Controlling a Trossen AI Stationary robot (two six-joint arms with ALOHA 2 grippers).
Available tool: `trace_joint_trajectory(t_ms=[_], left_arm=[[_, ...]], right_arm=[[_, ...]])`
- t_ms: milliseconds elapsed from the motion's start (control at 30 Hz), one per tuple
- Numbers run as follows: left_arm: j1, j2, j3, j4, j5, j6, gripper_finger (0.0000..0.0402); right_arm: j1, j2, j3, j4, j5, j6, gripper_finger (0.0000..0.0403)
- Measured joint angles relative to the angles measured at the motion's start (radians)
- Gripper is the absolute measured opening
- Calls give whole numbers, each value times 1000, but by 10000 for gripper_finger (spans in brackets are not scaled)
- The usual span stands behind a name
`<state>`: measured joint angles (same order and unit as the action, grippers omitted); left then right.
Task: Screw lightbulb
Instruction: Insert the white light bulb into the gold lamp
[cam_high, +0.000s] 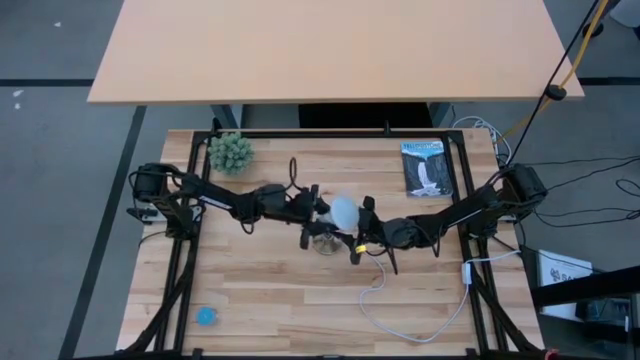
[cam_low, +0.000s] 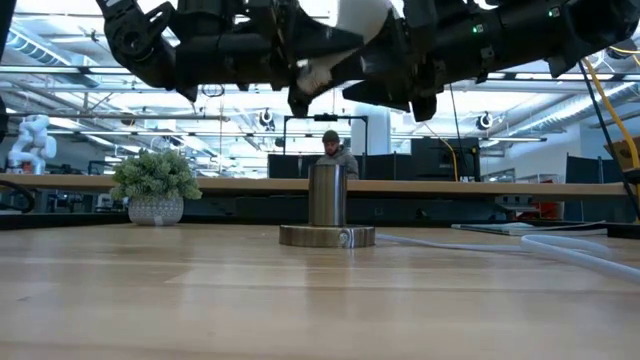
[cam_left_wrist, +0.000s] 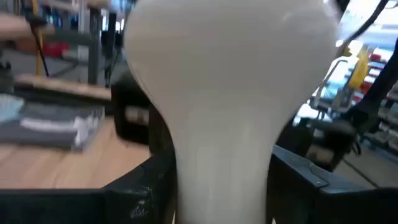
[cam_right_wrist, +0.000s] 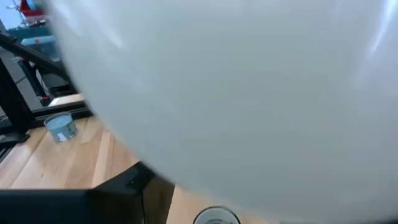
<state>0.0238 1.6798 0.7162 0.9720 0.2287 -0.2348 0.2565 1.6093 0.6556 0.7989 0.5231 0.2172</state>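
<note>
Aloft above the socket (cam_low: 326, 213), my left gripper (cam_high: 318, 211) pinches the lightbulb (cam_high: 343, 210) by its narrow neck, right gripper (cam_high: 362, 226) spread at three o'clock — light, slick, breakable glass.

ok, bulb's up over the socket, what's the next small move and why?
Probably the left gripper lowers the bulb base-first onto the socket. Its fingers hold the bulb's neck, which hangs clear above the socket. The right gripper is open beside the globe.
</note>
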Motion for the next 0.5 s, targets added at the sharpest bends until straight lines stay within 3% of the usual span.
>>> trace_joint_trajectory(t_ms=[300,500], left_arm=[[2,-2,2,-144,0,8,202],[2,-1,0,-223,-40,34,202]], right_arm=[[0,-172,-1,-343,-6,134,192],[0,-229,0,-409,-8,151,167]])
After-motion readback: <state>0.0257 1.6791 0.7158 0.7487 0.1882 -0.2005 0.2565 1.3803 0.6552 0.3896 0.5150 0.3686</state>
